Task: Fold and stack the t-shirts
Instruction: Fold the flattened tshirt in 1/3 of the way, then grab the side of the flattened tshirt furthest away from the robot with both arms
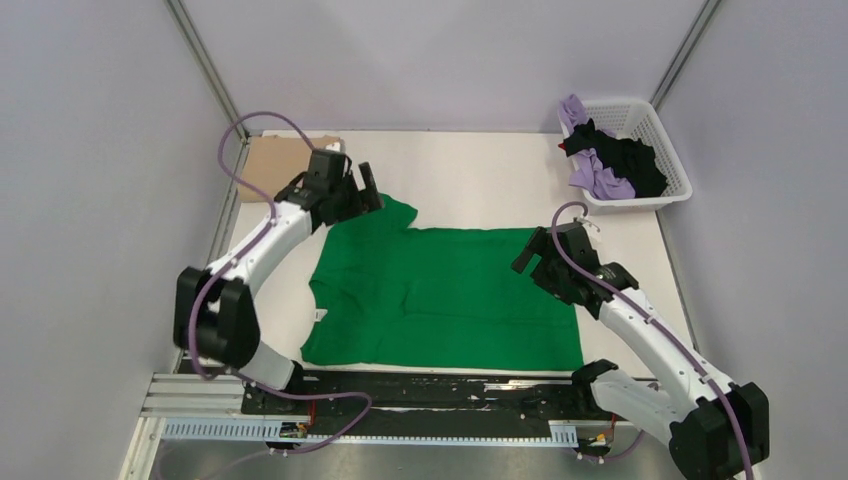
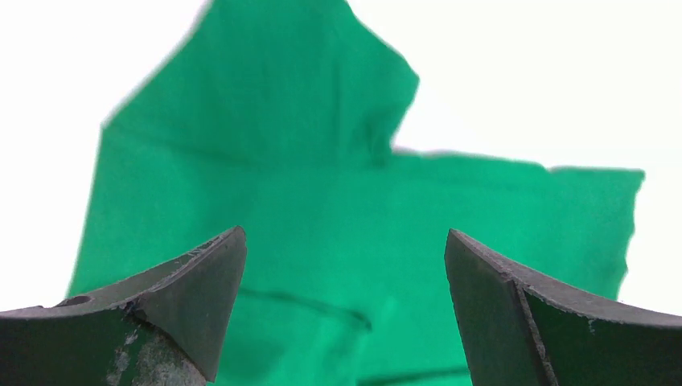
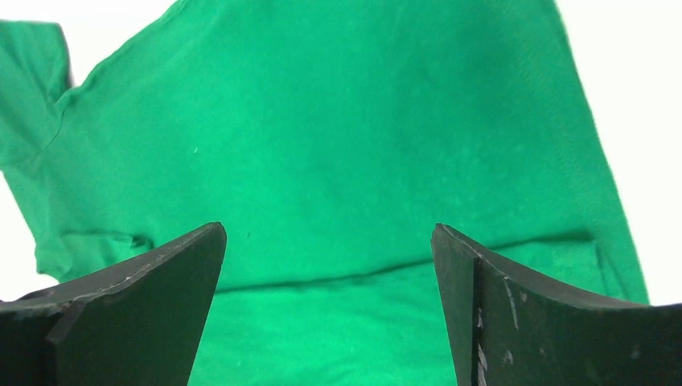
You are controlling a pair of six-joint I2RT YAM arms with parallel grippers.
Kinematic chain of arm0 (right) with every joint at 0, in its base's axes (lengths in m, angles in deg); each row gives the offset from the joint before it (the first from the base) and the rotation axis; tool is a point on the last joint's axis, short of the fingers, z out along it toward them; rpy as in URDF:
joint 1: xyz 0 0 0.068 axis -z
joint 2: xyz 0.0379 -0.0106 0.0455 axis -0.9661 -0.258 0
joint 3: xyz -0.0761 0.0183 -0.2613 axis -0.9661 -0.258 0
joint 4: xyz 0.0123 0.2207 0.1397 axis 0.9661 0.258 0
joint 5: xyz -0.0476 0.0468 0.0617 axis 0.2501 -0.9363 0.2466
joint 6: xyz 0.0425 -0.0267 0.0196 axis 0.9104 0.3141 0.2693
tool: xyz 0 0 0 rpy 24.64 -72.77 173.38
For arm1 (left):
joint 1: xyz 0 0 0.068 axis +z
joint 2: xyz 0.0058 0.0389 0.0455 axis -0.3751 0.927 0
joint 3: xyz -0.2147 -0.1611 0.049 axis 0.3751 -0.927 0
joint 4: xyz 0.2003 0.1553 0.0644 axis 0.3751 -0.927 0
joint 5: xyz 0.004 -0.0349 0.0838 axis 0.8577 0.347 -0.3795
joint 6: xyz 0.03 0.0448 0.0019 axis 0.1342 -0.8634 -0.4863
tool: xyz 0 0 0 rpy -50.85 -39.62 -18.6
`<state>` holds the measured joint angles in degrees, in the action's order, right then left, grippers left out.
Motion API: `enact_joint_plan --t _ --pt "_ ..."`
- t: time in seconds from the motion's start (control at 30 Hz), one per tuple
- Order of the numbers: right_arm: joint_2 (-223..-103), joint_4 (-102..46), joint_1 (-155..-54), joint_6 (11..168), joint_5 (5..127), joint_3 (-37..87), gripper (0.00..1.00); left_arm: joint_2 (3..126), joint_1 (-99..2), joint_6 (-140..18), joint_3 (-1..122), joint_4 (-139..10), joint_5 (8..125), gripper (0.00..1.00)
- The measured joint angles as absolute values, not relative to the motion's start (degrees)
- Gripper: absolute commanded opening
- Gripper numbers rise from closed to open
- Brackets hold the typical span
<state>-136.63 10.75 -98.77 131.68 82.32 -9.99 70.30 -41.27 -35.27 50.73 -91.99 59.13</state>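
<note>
**Clerk:** What lay nearest as you stood there?

**Inspector:** The black rail (image 1: 420, 388) carrying both arm bases, at the near edge of the table (image 1: 480, 165). Just beyond it lay the green shirt (image 1: 440, 295), spread flat across the middle, with one sleeve pointing to the far left.

**Clerk:** And the grippers?

**Inspector:** The left gripper (image 2: 346, 241) hung over the far sleeve and the right gripper (image 3: 330, 233) over the shirt's right edge. Both had their jaws wide apart, with nothing between them. Neither held any cloth.

**Clerk:** What about the other garments?

**Inspector:** A lilac shirt (image 1: 603, 182) and a black shirt (image 1: 632, 160) were heaped loose in the white basket (image 1: 672, 150) at the far right corner. A piece of tan cardboard (image 1: 275, 160) lay flat at the far left corner, apart from the green shirt.

**Clerk:** How far along was the task?

**Inspector:** Early, in my judgement. No piece was done yet. The green one was laid out and showed a crease or two, but it was not brought down to a packet. The two in the basket were untouched, and no stack had been built.
</note>
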Motion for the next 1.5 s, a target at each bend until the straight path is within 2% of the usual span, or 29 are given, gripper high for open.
enact_joint_plan --t 0.13,0.37,0.63,1.0,1.2,1.27,1.37,1.4,1.5 --pt "-140.0 8.72 -97.0 130.17 85.11 -9.4 1.0 85.38 -37.73 -40.31 64.76 -93.06 57.4 1.0" --pt "-145.46 5.24 -93.64 127.26 85.64 -9.3 1.0 110.39 -35.64 -49.65 90.34 -100.01 56.4 0.94" --pt "-148.08 3.28 -91.08 125.49 84.07 -9.34 1.0 126.47 -35.66 -55.61 108.08 -108.07 54.69 0.7" --pt "-148.04 2.01 -89.94 125.03 83.3 -10.8 1.0 128.94 -35.66 -57.93 110.27 -109.73 55.44 0.53" --pt "-147.87 1.75 -89.57 124.84 83.28 -11.44 1.0 128.2 -35.88 -59.92 108.48 -108.55 55.85 0.51" --pt "-147.67 1.72 -89.5 124.84 83.23 -11.46 1.0 127.15 -36.16 -60.29 106.56 -107.7 55.85 0.43" --pt "-147.56 1.68 -89.44 124.84 83.21 -11.46 1.0 125.99 -36.64 -60.55 104.43 -106.92 56.07 0.24" --pt "-147.52 1.66 -89.4 124.84 83.23 -11.46 1.0 125.86 -36.73 -60.38 104.17 -106.76 56.22 0.21" --pt "-147.47 1.64 -89.02 124.86 83.37 -11.46 1.0 125.64 -36.97 -60.18 103.65 -106.17 56.57 0.0"
